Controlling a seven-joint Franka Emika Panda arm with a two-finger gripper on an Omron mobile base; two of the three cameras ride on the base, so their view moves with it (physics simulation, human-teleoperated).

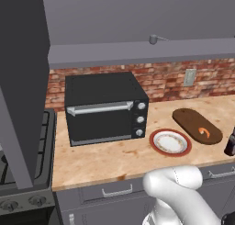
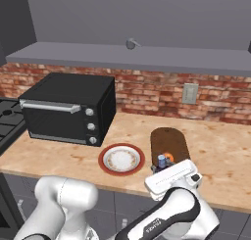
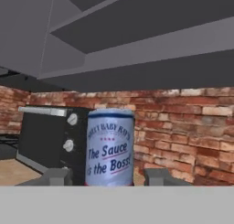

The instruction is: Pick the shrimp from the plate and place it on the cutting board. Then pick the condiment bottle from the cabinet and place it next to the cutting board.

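Jaws are closed around the bottle (image 3: pixel 109 147), one dark fingertip (image 3: pixel 55 176) on each side of it, and its pale label reads "The Sauce is the Boss!" right up against the hand camera. From the right base view, the bottle's blue cap (image 2: pixel 161 160) pokes up just behind the white hand, with the gripper (image 2: pixel 163 171) hovering at the near end of the cutting board (image 2: pixel 169 142). From the left base view, a dark bit of the bottle (image 1: pixel 230 143) shows at the right edge, just beside the board. And look, the shrimp (image 1: pixel 204 132) lies on the board, near its front end, a small orange curl on dark wood. The plate (image 1: pixel 170 142) sits to the left of the board on the counter (image 1: pixel 114 157), with the black toaster oven (image 1: pixel 105 108) further left against the brick wall (image 2: pixel 147 94). Above runs the grey cabinet (image 1: pixel 137 52) with its long flat ledge.
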